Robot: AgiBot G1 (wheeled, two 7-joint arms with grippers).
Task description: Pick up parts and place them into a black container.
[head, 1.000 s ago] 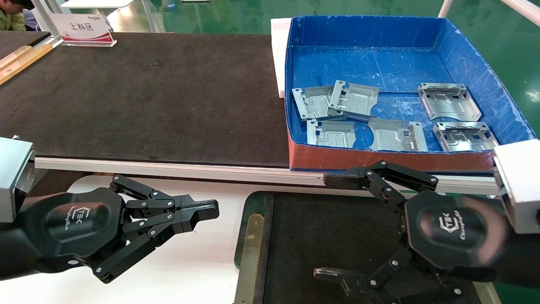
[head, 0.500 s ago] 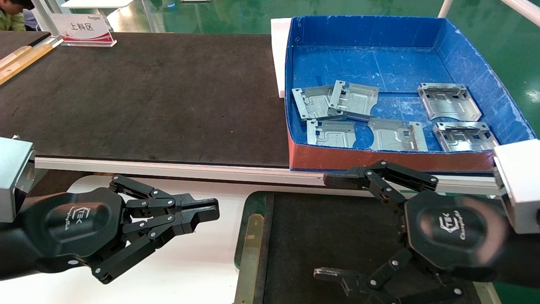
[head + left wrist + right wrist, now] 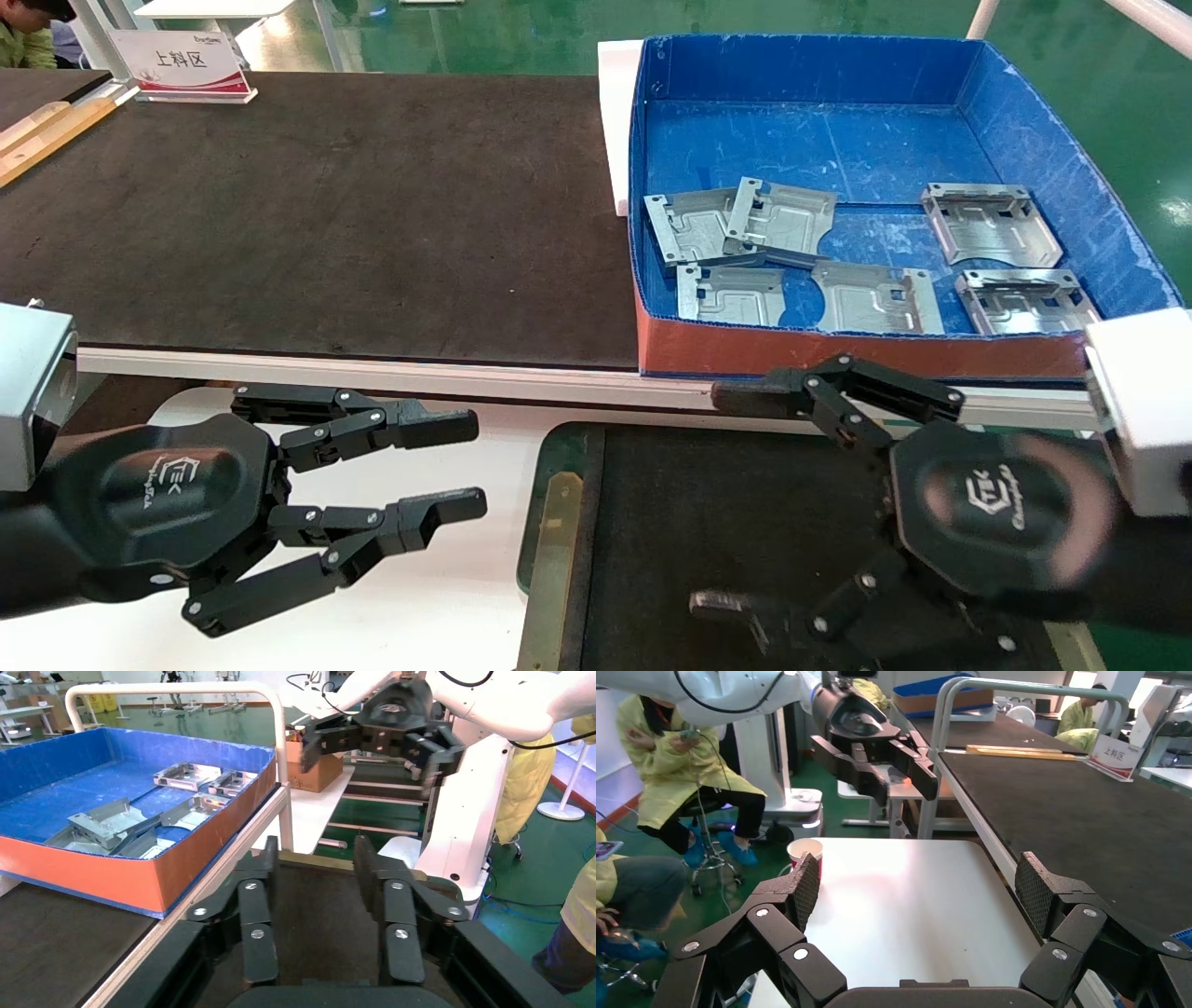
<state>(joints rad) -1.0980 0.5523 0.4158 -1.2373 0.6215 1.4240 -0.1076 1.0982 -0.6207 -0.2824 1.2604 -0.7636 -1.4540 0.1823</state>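
green factory floor is seen at the top of the head view, behind a dark belt point(image 3: 326, 205) that fills the upper left. 6 parts point(image 3: 745, 224) are seen lying in the blue box point(image 3: 1062, 158) at the upper right, 2 of them overlapped. the tray point(image 3: 549, 522) is seen at the lower middle, with no part in it. the left gripper point(image 3: 456, 471), at the lower left over the white table point(image 3: 438, 606), has been partly spread apart within the last second; 0.9 s ago its fingers were pressed together. nothing is held in it. the right gripper point(image 3: 722, 503), at the lower right above the tray, is kept wide apart and unloaded, barely shifted. the change is judged as readiness for a first pick, with a reach to the box still needed.
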